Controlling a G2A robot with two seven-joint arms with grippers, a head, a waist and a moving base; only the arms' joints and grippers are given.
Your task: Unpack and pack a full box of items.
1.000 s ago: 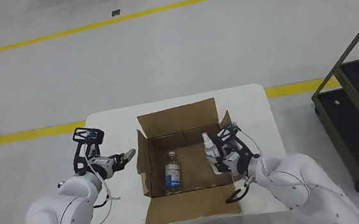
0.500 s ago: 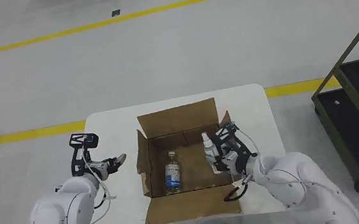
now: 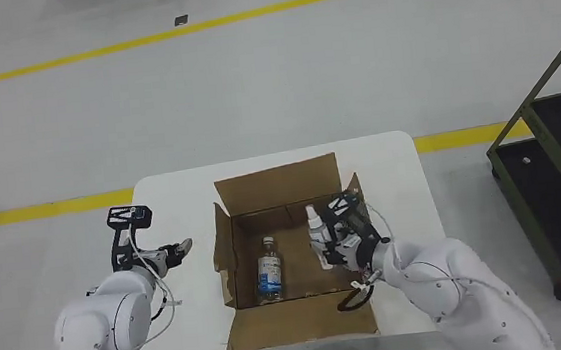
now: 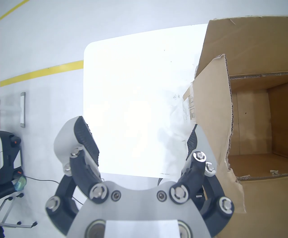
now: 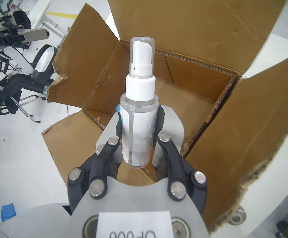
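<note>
The brown box [image 3: 294, 324] sits open on the white desk [image 3: 177, 199]. The right end effector [image 5: 138, 126] holds a white spray bottle [image 5: 139, 90] tight between its fingers, over the right side of the open box. A small bottle with a blue label [image 3: 269, 269] is inside the box, near the left side. The left end effector [image 4: 139, 139] is spread wide with nothing in it, just left of the box.

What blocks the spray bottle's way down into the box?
Nothing visible. The cardboard box flaps are open; the spray bottle in the right gripper hangs over bare floor, apart from the small bottle lying in the left part of the box.
</note>
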